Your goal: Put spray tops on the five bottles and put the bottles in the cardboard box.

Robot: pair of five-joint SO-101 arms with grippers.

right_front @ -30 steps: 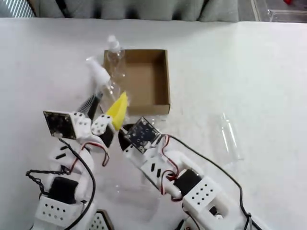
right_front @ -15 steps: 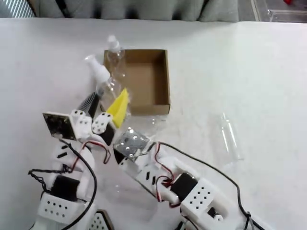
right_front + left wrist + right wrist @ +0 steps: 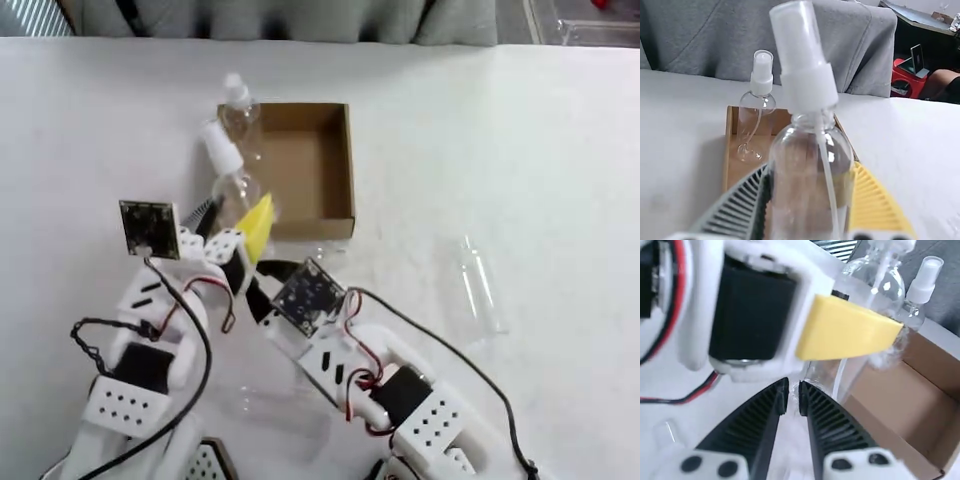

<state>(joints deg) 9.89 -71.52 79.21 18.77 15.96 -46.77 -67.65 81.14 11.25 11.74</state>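
Left wrist view puts the held bottle [image 3: 810, 200] up close. It is clear and stands upright, and its white spray top [image 3: 802, 65] is already on. The left gripper [image 3: 810, 170] pinches it around the belly. One grey finger is on one side and one yellow finger is on the other, and both touch the glassy wall.

From the high view, this bottle [image 3: 232, 188] is at the near left edge of the cardboard box [image 3: 347, 170]. I cannot tell if it hangs over the box or just outside the wall.

So the step in hand looks like this: the top is on, and now the bottle has to go into the box. Next, the left arm should take it over the bare floor of the box, bring it down slowly, and only then spread its jaws.

Another bottle with a top [image 3: 756, 115] already stands in the far corner of the box, so the new one must land beside it and not bump it.

The right gripper [image 3: 792, 387] sits low, just beside the left one. Its black jaws are almost pressed together and nothing is between them.

Well apart, a bare bottle [image 3: 482, 285] with no top lies on the white table [image 3: 520, 120].
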